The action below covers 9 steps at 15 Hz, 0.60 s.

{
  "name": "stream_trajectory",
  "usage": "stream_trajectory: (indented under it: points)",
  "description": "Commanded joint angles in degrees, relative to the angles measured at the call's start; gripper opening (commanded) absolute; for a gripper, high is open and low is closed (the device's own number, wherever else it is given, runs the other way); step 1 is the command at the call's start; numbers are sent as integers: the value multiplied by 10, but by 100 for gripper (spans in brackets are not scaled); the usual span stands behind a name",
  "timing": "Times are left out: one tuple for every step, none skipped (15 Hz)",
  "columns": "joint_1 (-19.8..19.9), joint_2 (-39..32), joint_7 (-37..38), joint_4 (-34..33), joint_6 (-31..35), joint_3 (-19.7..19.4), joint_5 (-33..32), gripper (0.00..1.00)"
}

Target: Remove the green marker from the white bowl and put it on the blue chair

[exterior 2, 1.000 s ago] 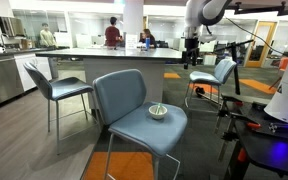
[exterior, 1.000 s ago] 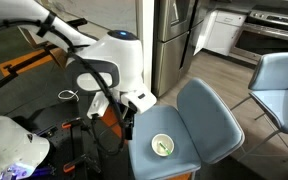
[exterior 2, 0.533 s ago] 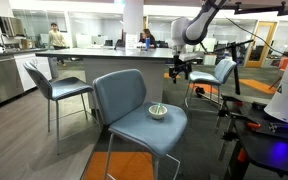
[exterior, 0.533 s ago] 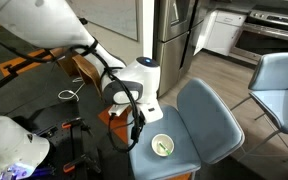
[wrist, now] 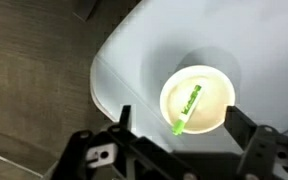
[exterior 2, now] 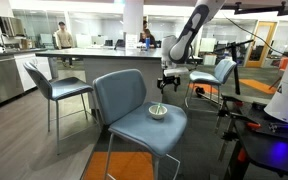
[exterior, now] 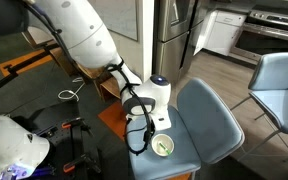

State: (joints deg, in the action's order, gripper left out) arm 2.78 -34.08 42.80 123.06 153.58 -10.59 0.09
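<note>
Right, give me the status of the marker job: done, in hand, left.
Done: nothing; the green marker lies in the white bowl on the blue chair. In hand: the gripper hovers over the bowl, open and empty. Left: grasp the marker, lift it out, lay it on the seat.

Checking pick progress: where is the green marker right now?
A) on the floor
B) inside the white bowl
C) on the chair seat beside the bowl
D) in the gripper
B: the wrist view shows the green marker lying inside the white bowl on the blue chair, with the open gripper empty above it.
</note>
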Motion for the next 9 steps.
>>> stream_trajectory:
  points:
    - [-17, -66, 0, -72, 10, -11, 55, 100]
    - [-20, -84, 5, -94, 8, -12, 70, 100]
    - [-24, -101, 10, -113, 6, -16, 80, 100]
    - [-27, -119, 16, -135, 0, -18, 93, 100]
    - [-31, -134, 22, -152, -4, -22, 101, 100]
    - [-34, -148, 25, -168, -8, -25, 110, 100]
    - [-38, -162, 31, -183, -11, -30, 117, 100]
    - [-38, -176, 38, -196, -15, -32, 126, 100]
    - [-39, -186, 46, -206, -20, -34, 131, 100]
